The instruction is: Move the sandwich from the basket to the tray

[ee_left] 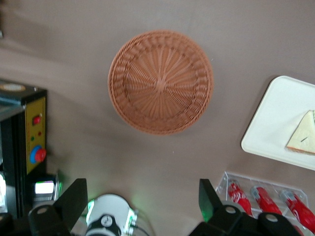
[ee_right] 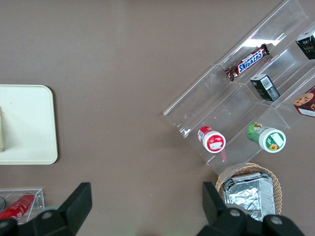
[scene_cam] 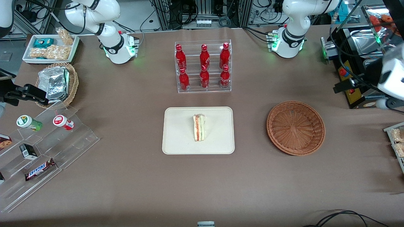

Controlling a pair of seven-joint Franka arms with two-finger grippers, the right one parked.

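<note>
Gripper (ee_left: pixel 140 201): the working arm's, raised high above the table near that arm's base, fingers (ee_left: pixel 74 199) spread wide apart, nothing between them. The basket is seen ahead of the fingers in the left wrist view.

Sandwich (scene_cam: pixel 199 127): one triangular wedge, pale bread with orange-red and green layers along its cut edge. Lies on the tray, near its middle, cut edge facing up toward the front camera.

Tray (scene_cam: pixel 176 138): cream-beige, rectangular, rounded corners, low rim. Flat on the table at centre, holding only the sandwich.

Basket (scene_cam: pixel 295 127): round, shallow, reddish-brown wicker, with nothing in it. Beside the tray toward the working arm's end, apart from it, about equally near the front camera.

Bottle rack (scene_cam: pixel 204 66): clear acrylic, two tiers, six red bottles in two rows of three. Farther from the front camera than the tray, in line with it.

Stepped display (scene_cam: pixel 47 148): clear acrylic, toward the parked arm's end. Holds two small tubs, one green-lidded and one red-lidded, a small dark box, and a Snickers bar (scene_cam: pixel 39 170) on a lower step.

Tan basket (scene_cam: pixel 73 83): smaller, lighter wicker, holding foil packs. Farther from the front camera than the display.

White tray (scene_cam: pixel 28 60): with snack packets, at the parked arm's corner.
</note>
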